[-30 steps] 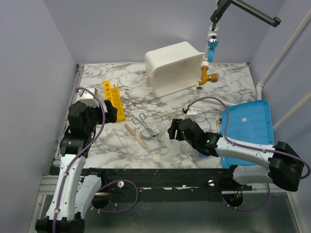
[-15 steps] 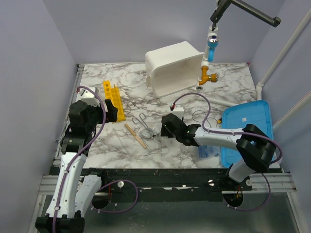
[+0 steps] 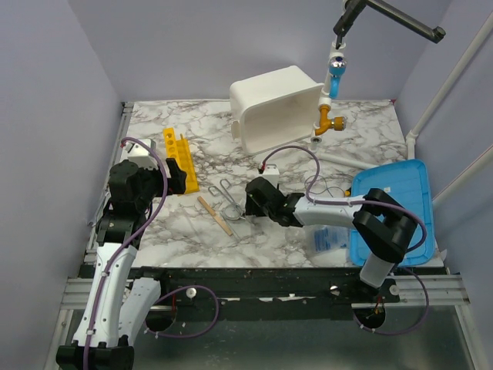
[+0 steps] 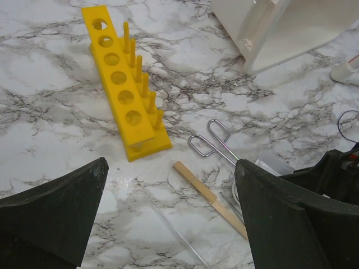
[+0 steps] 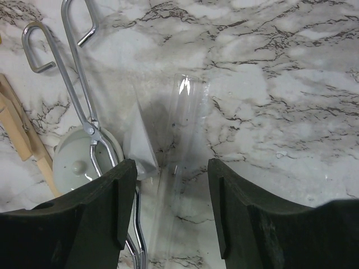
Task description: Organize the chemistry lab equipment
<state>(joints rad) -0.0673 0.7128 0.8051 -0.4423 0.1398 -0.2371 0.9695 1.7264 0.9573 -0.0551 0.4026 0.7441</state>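
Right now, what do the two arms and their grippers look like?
Both arms have white links and black joints. The left arm and the right arm each carry a thin purple cable that loops to the wrist. The left gripper and the right gripper each have two broad, matte black fingers. No markings show.

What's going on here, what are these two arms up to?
Two robot arms are tidying lab gear scattered on a marble table. The right end effector is open and poised low over a clear glass tube lying flat beside the metal tongs and a small white dish; it straddles the tube but has not closed on it. The left end effector is wide open and empty, hovering near the yellow rack and wooden stick. Nothing is held at this moment.
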